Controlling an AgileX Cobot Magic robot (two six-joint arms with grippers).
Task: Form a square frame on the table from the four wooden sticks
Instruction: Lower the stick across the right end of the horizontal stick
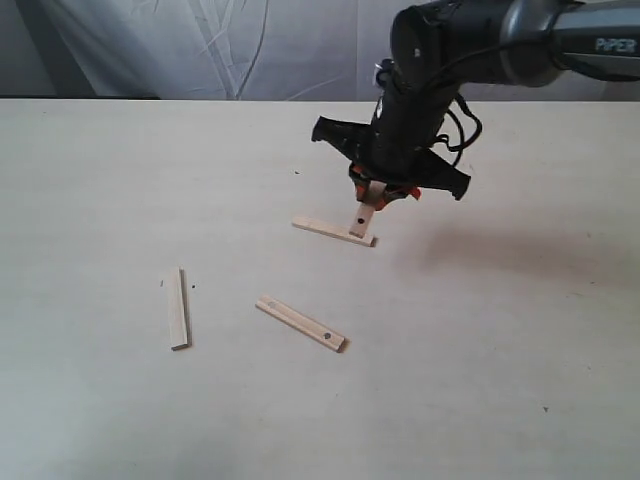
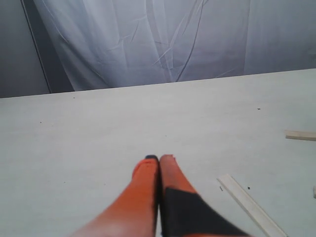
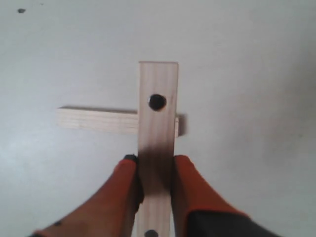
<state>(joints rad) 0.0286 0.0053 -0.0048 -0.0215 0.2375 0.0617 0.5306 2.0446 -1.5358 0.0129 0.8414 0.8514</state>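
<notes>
Pale table, white drape behind. The right gripper pinches the held stick, tilted over the right end of a flat stick, mid-table. I'd lower it squarely, ends overlapping. Nearer, a left stick and a middle stick wait. The left gripper is pressed together, empty. Whether the crossed pair touch is unclear.

Black-and-grey arm marked PIPER, black cables, orange jaws.

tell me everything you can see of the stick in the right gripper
The held stick is a flat, pale wood strip with a dark hole near each end. The right gripper clamps its edges, holding it tilted above the table. Its free end crosses one end of a lying stick; whether they touch is unclear.
</notes>
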